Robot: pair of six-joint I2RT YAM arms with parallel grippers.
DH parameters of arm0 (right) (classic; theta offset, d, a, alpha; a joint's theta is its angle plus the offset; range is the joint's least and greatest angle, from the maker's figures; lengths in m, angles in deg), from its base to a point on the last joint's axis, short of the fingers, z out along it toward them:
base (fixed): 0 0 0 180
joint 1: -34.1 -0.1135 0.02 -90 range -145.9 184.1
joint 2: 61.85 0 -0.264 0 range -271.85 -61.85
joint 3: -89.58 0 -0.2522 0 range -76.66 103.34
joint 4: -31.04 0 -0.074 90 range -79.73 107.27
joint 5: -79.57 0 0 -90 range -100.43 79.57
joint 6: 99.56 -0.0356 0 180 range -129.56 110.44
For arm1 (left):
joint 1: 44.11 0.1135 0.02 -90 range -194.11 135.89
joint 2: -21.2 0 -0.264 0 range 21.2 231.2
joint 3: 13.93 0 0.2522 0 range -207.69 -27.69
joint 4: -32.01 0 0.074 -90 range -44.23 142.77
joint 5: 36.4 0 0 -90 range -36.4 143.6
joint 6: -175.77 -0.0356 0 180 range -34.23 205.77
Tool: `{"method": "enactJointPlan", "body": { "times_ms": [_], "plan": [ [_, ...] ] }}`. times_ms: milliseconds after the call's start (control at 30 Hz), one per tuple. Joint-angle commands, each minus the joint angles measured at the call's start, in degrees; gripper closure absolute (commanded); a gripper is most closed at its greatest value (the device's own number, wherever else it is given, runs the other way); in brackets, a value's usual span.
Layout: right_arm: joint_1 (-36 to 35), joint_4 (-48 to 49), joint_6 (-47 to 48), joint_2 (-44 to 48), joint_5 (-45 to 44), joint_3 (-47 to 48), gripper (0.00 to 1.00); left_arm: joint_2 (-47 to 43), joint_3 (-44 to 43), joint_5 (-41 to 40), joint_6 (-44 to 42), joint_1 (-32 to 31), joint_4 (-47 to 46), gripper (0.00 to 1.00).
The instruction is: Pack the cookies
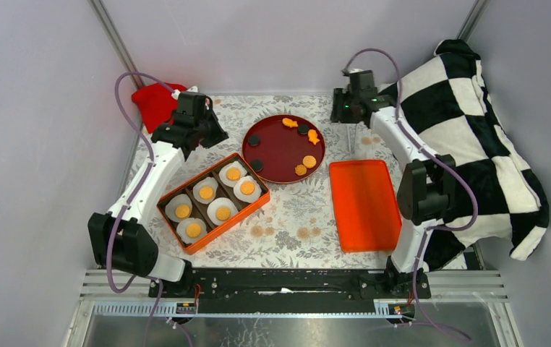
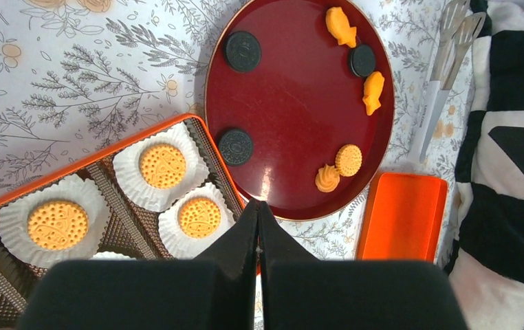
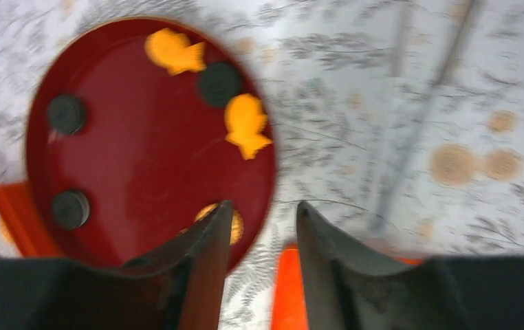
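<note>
Six round orange-yellow cookies (image 1: 206, 192) sit in the orange box (image 1: 231, 224), each on its own white crinkled liner (image 2: 132, 189). The box lies at an angle toward the left edge of the table (image 1: 294, 217). A seventh round cookie rests inside the dark red plate (image 1: 280, 148) at the far middle of the table, against the plate's near-right rim and just beside a swirled orange piece (image 2: 326, 179). The plate also carries two orange fish-shaped pieces (image 2: 373, 91) and three dark sandwich biscuits (image 2: 243, 51), whose embossed faces are too small to read. No other lettering or brand mark can be made out on the box or plate. The left gripper (image 2: 258, 210) is closed with its fingers pressed together, empty, above the gap between the box and the plate. The right gripper (image 3: 263, 210) has its jaws apart with nothing between them, above the plate's right rim; its wrist view is blurred. An orange lid (image 1: 364, 204) lies flat toward the right edge, metal tongs (image 2: 445, 62) lie on the table right of the plate, a checkered cloth (image 1: 475, 130) covers the right side, and a red cloth (image 1: 153, 101) sits at the far left corner.
</note>
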Motion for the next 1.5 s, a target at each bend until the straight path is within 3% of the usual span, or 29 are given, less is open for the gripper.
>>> {"method": "enactJointPlan", "body": {
  "times_ms": [0,100,267,367,700,833,1267,1467],
  "plan": [
    [-9.1,-0.4,1.9,-2.0,5.8,-2.2,0.63,0.4,0.9,-1.9,0.7,-0.7,-1.6,1.0],
    [-11.5,0.5,0.8,-5.8,7.4,-0.3,0.81,-0.3,1.6,-2.2,0.5,-0.7,-1.4,1.0],
    [-11.5,-5.9,0.2,-16.9,3.3,13.2,0.94,-1.8,2.9,-2.2,0.4,-0.8,-0.8,1.0],
    [-11.4,-11.5,-0.7,-21.6,-2.5,19.8,0.96,-2.6,4.2,-2.2,0.5,-0.8,-0.2,1.0],
    [-8.9,-12.7,-4.0,-24.3,-12.1,14.6,0.97,-1.5,5.3,-2.2,0.6,-1.6,-0.4,1.0],
    [-6.3,-15.6,-5.9,-27.9,-13.4,17.9,0.97,-0.6,5.3,-2.2,0.9,-2.3,-0.7,1.0],
    [1.8,-18.6,-5.7,-34.8,-12.6,35.6,0.94,5.6,6.7,-4.2,2.7,-7.1,-2.4,1.0],
    [1.7,-6.4,-4.7,-29.4,-6.6,29.1,0.94,10.7,7.3,-6.2,3.3,-7.6,-2.4,1.0]
  ]
}}
